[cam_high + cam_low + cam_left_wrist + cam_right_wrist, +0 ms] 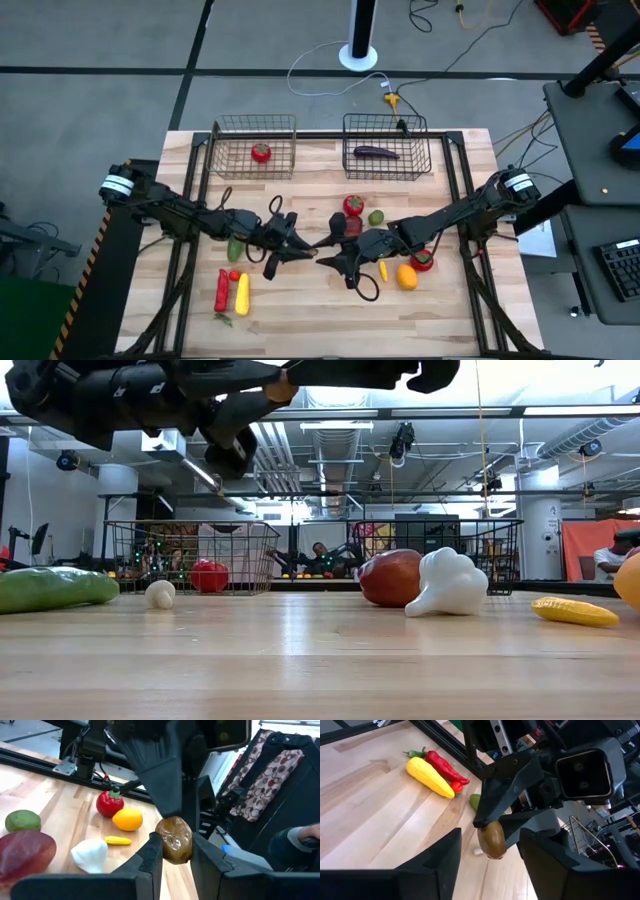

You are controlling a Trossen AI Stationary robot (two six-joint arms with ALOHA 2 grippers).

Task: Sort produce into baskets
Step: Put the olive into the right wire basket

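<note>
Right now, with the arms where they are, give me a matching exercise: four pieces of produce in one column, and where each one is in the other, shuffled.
Things:
1. red round piece
2. purple long piece
3. brown piece
4. long yellow piece

Places:
A. gripped by the left gripper
B. in the basket on the left arm's side
C. on the table beside the long red piece
D. in the basket on the right arm's side

Pairs: 1-B, 2-D, 3-A, 4-C
</note>
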